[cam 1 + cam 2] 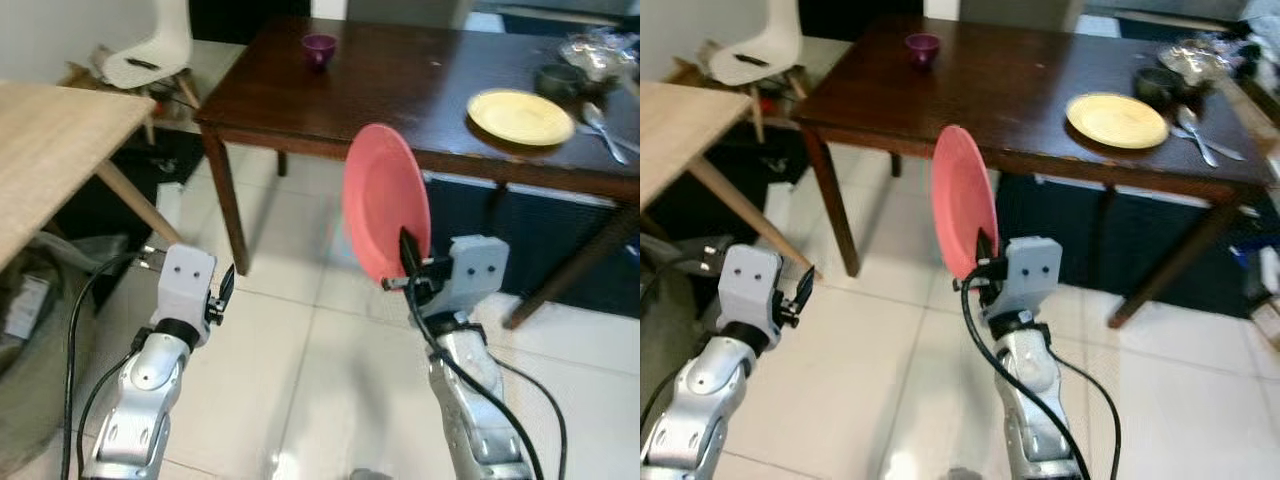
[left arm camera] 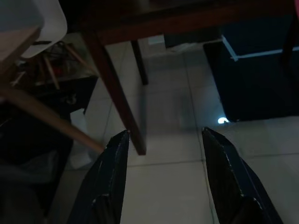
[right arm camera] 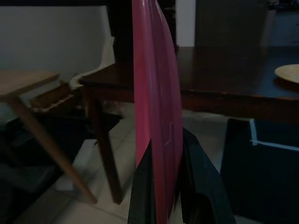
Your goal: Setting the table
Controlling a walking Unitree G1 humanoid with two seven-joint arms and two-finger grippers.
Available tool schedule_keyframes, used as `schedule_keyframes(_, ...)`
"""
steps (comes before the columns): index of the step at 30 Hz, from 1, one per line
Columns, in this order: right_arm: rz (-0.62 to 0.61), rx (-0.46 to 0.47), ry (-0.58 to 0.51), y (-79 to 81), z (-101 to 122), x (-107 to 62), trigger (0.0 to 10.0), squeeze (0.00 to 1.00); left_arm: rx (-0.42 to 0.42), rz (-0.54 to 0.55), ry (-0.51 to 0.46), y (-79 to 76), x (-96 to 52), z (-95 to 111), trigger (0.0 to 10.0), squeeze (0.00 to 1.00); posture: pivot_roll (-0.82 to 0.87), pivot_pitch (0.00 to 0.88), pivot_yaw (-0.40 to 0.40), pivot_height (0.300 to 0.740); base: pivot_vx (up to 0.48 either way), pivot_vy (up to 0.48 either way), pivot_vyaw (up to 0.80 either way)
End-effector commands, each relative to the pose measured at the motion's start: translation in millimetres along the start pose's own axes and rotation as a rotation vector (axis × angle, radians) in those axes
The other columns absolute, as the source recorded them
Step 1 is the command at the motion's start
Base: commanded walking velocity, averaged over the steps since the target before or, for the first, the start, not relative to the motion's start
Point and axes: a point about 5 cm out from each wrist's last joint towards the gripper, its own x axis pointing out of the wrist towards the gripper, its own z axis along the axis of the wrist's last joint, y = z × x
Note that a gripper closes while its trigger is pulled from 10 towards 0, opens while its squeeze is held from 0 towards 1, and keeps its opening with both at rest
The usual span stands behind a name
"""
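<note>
Pink plate (image 1: 384,200) upright on edge, clenched by right tool (image 1: 412,262) before dark wooden table (image 1: 400,90) bearing yellow plate (image 1: 520,116), left tool (image 2: 163,163) released, fingers spread above tiled floor (image 1: 300,350)

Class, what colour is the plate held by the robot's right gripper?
Pink-red; the plate in the right gripper shows best in the left eye view.

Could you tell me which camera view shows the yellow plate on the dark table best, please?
The right eye view: the yellow plate lies whole and unobstructed on the dark table. The left eye view shows it whole too, nearer the frame's edge. The right wrist view catches only a sliver at its border, beyond the pink plate.
</note>
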Motion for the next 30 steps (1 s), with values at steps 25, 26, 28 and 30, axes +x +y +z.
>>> schedule_keyframes(25,0.006,0.015,-0.004,3.5,-0.4,-0.6,10.0,0.0,-0.013,-0.007,0.032,0.0,-1.4,-3.7,10.0,0.0,-0.09,0.01,0.058,0.74,-0.13,0.0,0.0)
schedule_keyframes(26,0.006,0.015,-0.004,3.5,-0.4,-0.5,10.0,0.0,-0.013,-0.004,0.033,0.5,-1.3,-3.9,10.0,0.0,-0.09,0.01,0.058,0.74,0.0,0.0,0.0)
schedule_keyframes(28,0.006,0.015,-0.004,3.5,-0.4,-0.5,10.0,0.0,-0.012,-0.003,0.034,0.8,-1.3,-4.1,10.0,0.0,-0.09,0.01,0.058,0.74,0.0,0.0,0.0)
schedule_keyframes(30,0.01,0.014,-0.003,3.7,-0.4,-0.3,10.0,0.0,-0.013,-0.001,0.036,1.0,-1.4,-4.1,10.0,0.0,-0.09,0.013,0.057,0.74,0.0,0.0,0.0)
